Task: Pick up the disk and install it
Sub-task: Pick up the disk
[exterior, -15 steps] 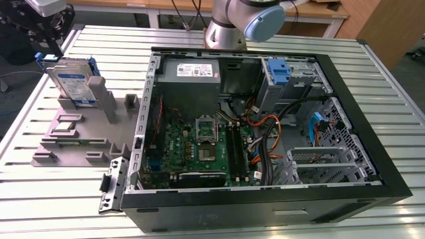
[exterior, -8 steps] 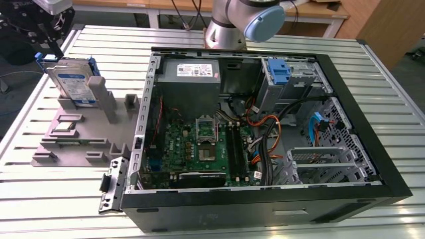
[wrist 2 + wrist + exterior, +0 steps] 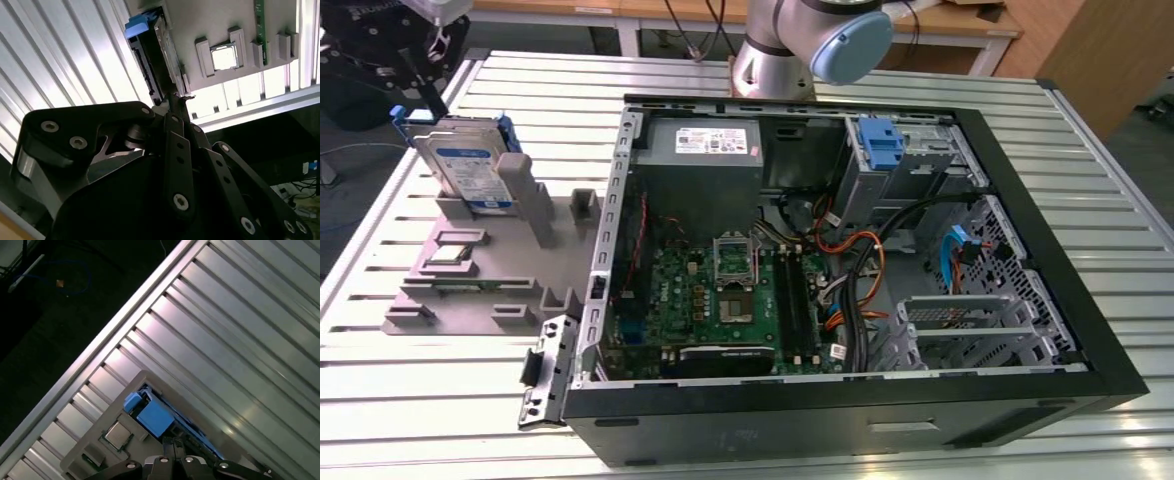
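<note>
Far at the exterior view's left, my claw (image 3: 434,100) hangs over the table (image 3: 400,400) corner, right at the top of the disk (image 3: 464,165). I can't tell if the claw is open or shut, or if it has the disk yet. The disk stands on its edge just under the claw, blue rail up, in a slot of the grey holder (image 3: 480,285). In the second wrist view the claw (image 3: 176,97) ends right by the disk (image 3: 160,55).

Step in hand, I think: get a good hold on the disk. Do it well: go str8 down, line up w/ the thin sides, grab the hard metal and not the bendy blue rail. Hold near the middle so it won't tip.

Edges: the table edge is close by the claw, w/ dark floor past it. A holder post (image 3: 520,185) stands just beside the disk, so don't bump it. A chip (image 3: 450,255) sits in the holder, a bit away from the claw.

Well apart from the claw, to the right, the case (image 3: 1067,300) lies open. Its near wall (image 3: 620,200) sticks up. Inside are a grey box (image 3: 707,140), wires (image 3: 854,270) and a blue bracket (image 3: 881,145). The best room looks to be str8 up.
</note>
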`<act>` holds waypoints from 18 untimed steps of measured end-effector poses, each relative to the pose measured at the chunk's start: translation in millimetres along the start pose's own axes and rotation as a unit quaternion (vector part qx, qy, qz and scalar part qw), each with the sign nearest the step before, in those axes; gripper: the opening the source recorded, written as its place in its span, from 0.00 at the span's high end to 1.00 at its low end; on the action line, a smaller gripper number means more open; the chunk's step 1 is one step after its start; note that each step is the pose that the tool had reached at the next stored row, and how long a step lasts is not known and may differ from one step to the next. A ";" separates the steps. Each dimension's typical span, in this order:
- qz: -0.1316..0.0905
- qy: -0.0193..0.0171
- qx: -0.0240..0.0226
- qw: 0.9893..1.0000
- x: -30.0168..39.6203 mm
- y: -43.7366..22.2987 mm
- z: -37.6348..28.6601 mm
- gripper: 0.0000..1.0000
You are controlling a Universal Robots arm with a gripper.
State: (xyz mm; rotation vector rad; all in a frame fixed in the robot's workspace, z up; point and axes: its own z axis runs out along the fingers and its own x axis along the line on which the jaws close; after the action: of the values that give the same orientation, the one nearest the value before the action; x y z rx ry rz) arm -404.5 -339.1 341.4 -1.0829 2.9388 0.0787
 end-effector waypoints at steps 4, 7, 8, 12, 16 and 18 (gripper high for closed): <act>-0.036 0.001 -0.001 0.999 0.0 0.0 0.9 0.89; -0.063 0.003 -0.001 0.998 0.0 -0.1 1.6 0.89; -0.072 0.003 -0.002 0.997 0.1 -0.1 1.8 0.89; -0.107 0.004 -0.003 0.994 0.1 -0.1 2.3 0.89; -0.117 0.005 -0.003 0.993 0.1 -0.1 2.4 0.89; -0.117 0.005 -0.003 0.993 0.1 -0.1 2.4 0.89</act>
State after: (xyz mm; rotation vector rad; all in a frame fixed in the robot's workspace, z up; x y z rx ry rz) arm -404.5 -339.2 339.0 -1.4234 2.7958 0.0795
